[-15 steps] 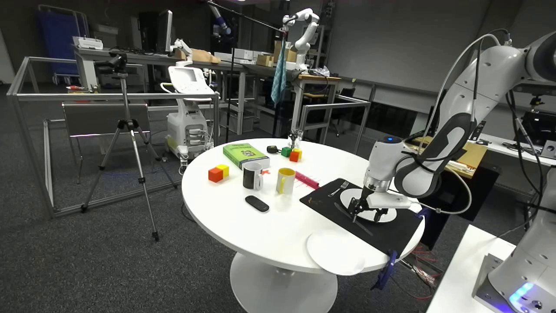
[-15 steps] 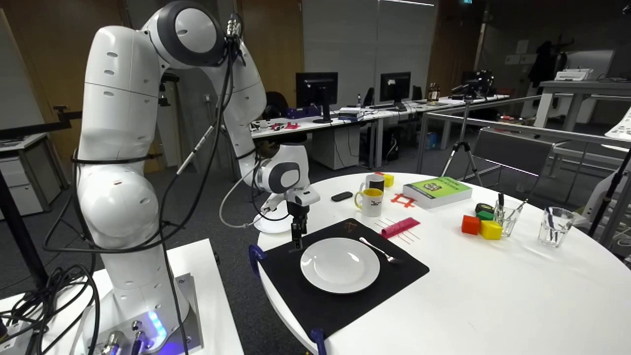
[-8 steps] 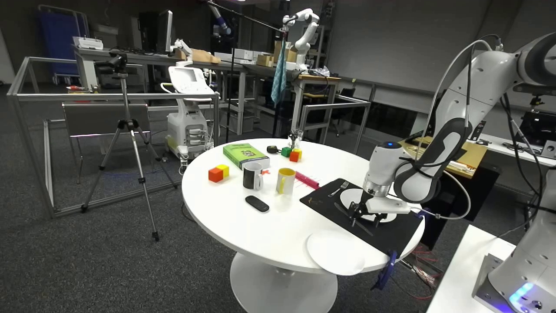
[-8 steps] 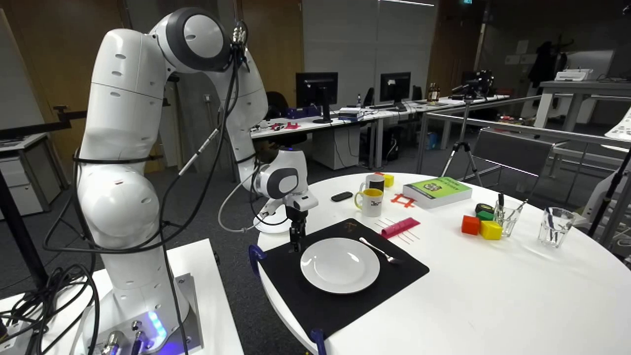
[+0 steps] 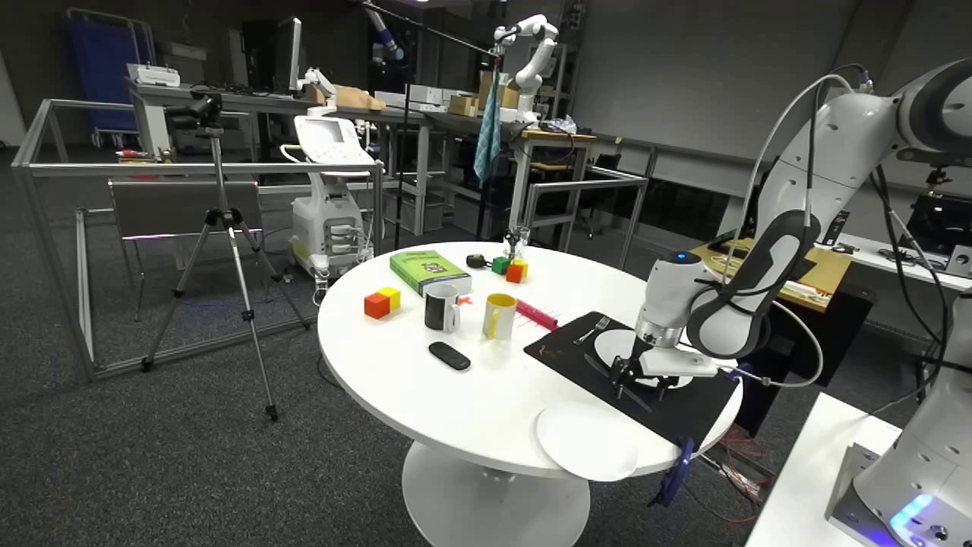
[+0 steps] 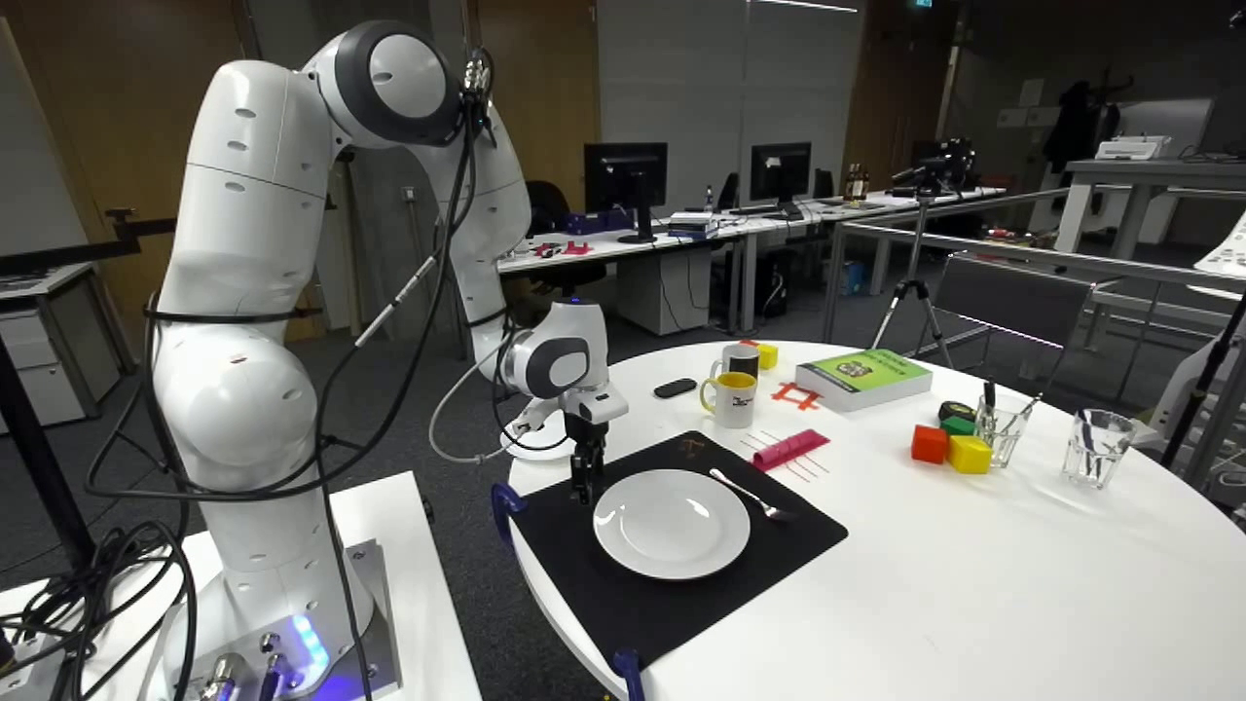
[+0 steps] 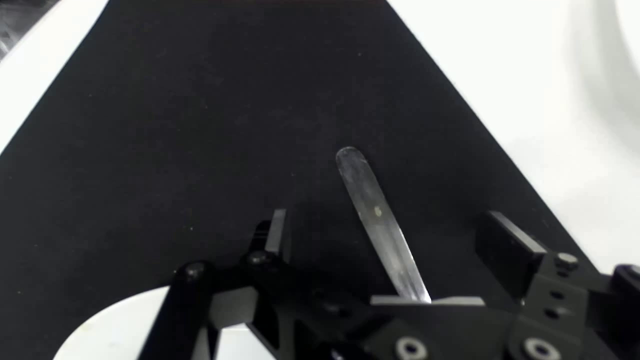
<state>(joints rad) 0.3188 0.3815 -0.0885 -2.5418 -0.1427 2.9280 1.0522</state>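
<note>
Knife [image 7: 381, 225] shows between the parted jaws.

On the counter [image 5: 456, 399] are two plates [image 6: 672, 526], two mugs [image 6: 732, 401], two glasses [image 6: 1096, 450], five cubes [image 6: 930, 444] (two red, two yellow and a lone green), one knife [image 7: 378, 220], one fork [image 5: 589, 333], one book [image 6: 862, 380], one placemat [image 7: 200, 125], one pink roll [image 6: 790, 449] and two blue clamps [image 5: 671, 483].

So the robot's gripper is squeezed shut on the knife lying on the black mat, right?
Not quite: the gripper is open, not shut. The wrist view shows its fingers wide apart, with black mat showing on both sides of the knife. The knife does lie on that mat.
</note>
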